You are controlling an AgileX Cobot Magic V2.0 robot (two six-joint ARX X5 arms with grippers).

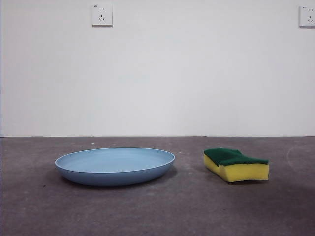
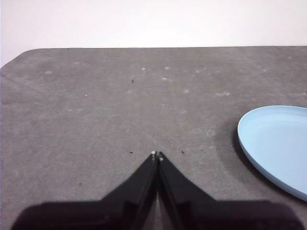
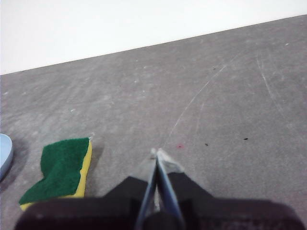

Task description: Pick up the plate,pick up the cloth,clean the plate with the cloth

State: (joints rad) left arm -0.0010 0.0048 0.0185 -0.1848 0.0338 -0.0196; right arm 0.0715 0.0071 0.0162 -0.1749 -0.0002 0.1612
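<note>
Now, left gripper (image 2: 157,154) is clenched on nothing, above bare table (image 2: 120,105) beside the plate (image 1: 115,166). Right gripper (image 3: 157,152) is likewise pinched closed and empty, near the sponge (image 1: 236,164), which lies apart from the plate.

A dark grey, matte table top (image 1: 157,206) with a rough, mottled surface fills the near part of the front view; pale specks and small dark flecks dot it, and the right wrist view shows thin pale scratch lines (image 3: 201,98) and a tiny red spot (image 3: 180,146) on it; a plain white wall (image 1: 157,78) rises behind its far edge; 2 white square wall sockets sit high on that wall, 1 at the left (image 1: 102,14), 1 at the far right edge (image 1: 307,16), partly cut off.
</note>
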